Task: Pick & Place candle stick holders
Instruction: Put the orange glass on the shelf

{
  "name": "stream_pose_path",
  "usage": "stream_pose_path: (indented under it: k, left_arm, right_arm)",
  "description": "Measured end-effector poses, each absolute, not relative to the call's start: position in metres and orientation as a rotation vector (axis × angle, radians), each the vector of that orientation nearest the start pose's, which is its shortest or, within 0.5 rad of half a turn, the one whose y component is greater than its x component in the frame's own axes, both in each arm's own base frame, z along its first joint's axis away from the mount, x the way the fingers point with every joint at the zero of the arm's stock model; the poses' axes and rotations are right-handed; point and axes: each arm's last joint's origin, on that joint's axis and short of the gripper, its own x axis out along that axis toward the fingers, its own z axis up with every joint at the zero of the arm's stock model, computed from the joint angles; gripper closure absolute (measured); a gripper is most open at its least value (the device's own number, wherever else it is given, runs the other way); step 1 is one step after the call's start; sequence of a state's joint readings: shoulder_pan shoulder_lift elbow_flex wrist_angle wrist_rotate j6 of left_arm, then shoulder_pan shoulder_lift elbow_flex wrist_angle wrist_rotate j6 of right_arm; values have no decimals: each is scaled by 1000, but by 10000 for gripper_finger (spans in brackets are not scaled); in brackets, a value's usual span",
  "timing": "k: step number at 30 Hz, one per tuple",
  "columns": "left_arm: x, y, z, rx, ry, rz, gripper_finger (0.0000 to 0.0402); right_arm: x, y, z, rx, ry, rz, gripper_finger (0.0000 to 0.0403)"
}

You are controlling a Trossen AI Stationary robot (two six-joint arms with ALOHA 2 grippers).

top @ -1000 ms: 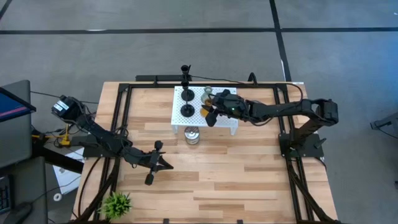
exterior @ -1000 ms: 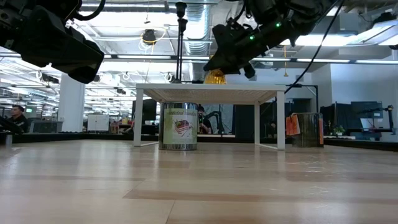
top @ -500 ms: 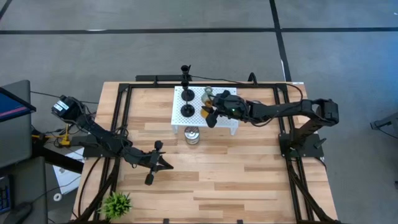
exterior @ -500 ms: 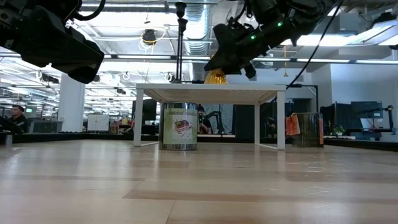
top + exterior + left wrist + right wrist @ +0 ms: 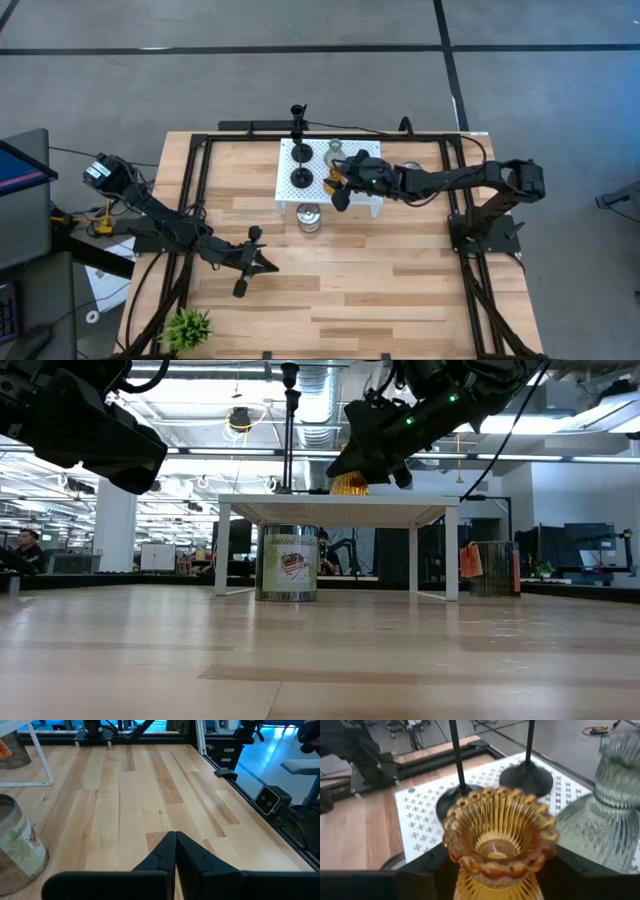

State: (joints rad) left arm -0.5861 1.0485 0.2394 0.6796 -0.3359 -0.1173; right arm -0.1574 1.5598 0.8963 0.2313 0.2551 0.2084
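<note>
A white perforated stand [image 5: 365,200] holds two black candle stick holders [image 5: 300,152] [image 5: 300,178] with disc bases and slim stems, and a squat pale-green glass one [image 5: 335,150], all resting on their bases. My right gripper [image 5: 338,188] is over the stand's near part, partly open around the amber-orange glass holder [image 5: 497,837], which also shows in the low view [image 5: 349,482]. My left gripper [image 5: 248,268] is shut and empty, over the table's near left part. My right gripper has the amber holder's ribbed lower body [image 5: 470,875] between its two fingers [image 5: 422,870], one on each side, coming level from the table's right. The holder stands upright, its flared mouth up, at the stand's top [image 5: 340,498]; whether it is lifted clear I cannot tell.
A tin can [image 5: 309,217] stands on the table under the stand's near edge, also in the low view [image 5: 288,563]. A small green plant [image 5: 187,325] sits at the near left corner. Bare wood lies across the table's middle and near right.
My right gripper, opening around the amber holder, has gone slightly toward the table's near edge, away from the pale-green holder. The amber holder stays upright.
</note>
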Motion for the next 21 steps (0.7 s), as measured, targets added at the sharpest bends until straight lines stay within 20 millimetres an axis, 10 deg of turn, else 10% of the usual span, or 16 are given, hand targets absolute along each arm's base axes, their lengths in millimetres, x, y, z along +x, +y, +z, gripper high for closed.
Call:
stream_pose_path:
  k: [21]
  left_arm:
    - [168,-100,184,-57,134,-242,394]
  right_arm:
    - [334,-60,237,153,360,-418,137]
